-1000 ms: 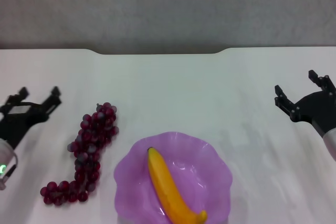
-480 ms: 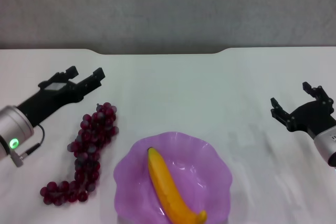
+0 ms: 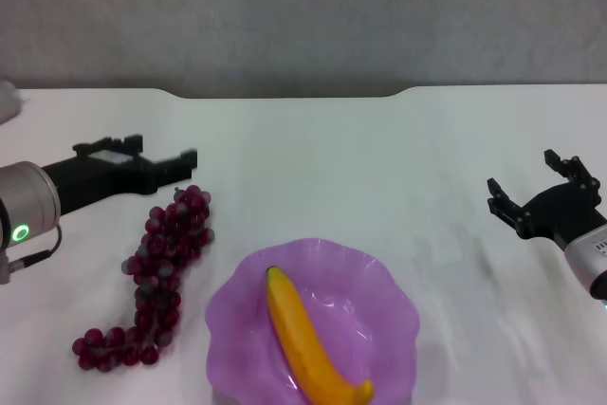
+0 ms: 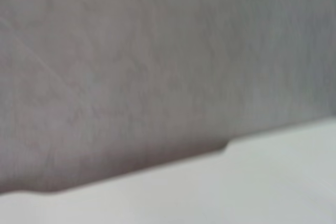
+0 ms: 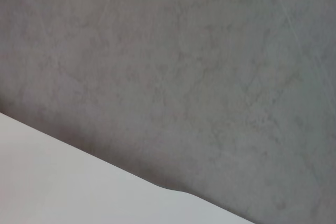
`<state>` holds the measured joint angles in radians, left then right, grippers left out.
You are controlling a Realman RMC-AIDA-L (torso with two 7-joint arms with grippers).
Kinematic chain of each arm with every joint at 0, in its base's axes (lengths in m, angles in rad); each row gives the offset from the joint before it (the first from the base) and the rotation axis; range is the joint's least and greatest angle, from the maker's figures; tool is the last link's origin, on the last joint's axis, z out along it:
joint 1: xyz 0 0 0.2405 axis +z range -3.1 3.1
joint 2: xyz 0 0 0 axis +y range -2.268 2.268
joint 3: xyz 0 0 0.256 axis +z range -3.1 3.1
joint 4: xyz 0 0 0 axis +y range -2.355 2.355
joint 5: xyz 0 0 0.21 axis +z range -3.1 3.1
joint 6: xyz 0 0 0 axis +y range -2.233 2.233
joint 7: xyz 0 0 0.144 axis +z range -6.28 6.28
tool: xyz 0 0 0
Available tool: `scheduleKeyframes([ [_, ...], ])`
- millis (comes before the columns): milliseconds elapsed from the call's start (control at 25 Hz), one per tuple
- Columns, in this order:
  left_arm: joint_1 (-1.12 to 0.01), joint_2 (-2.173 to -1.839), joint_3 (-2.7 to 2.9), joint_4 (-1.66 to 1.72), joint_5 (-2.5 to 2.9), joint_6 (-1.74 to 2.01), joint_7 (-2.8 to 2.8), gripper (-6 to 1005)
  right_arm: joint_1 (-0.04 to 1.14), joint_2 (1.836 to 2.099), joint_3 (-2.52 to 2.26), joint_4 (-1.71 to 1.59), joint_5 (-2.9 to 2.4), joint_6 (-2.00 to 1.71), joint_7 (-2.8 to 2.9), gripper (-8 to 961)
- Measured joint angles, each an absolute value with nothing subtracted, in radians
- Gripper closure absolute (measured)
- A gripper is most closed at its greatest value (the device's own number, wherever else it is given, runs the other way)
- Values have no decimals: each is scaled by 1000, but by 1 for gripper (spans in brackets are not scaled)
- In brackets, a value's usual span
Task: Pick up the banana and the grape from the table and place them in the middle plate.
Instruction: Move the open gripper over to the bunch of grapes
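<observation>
Reaching over the grape from the left, the left gripper hangs just above the bunch's far end, prob lining up a grasp; its fingers are spread. Banana lies in the middle plate, so half done. Right gripper hovers spread, empty, well apart over the table. Nothing blocks btw grape & plate.

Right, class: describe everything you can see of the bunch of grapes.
The grape is a long bunch of small round dark red to purple berries, some frosted greyish. It lies flat on the white table, curving to a hooked near end, left of the middle plate and apart from it. The left gripper hovers by its far end.
</observation>
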<state>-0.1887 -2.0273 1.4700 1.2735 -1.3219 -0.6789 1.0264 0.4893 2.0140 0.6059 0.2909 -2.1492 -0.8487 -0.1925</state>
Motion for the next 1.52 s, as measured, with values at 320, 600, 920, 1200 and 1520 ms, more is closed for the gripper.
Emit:
scheduleKeyframes([
  [320,-267,-2034,1506,1453,-669,-937,630,106,492,2014,606,290,-2149,-841,-193,78],
  [600,-294,-2037,1661,1561,-369,-1027,441,106,500,2015,606,291,-2149,-835,-193,78],
  [920,-429,-2041,1666,1385,-384,-1023,391,105,503,2016,606,292,-2149,-835,-195,77],
  [1200,-481,-2040,1656,1237,-385,-957,369,110,504,2017,606,293,-2151,-836,-197,77],
  [1520,-481,-2038,1654,1149,-373,-894,368,116,503,2016,605,293,-2151,-836,-197,77],
])
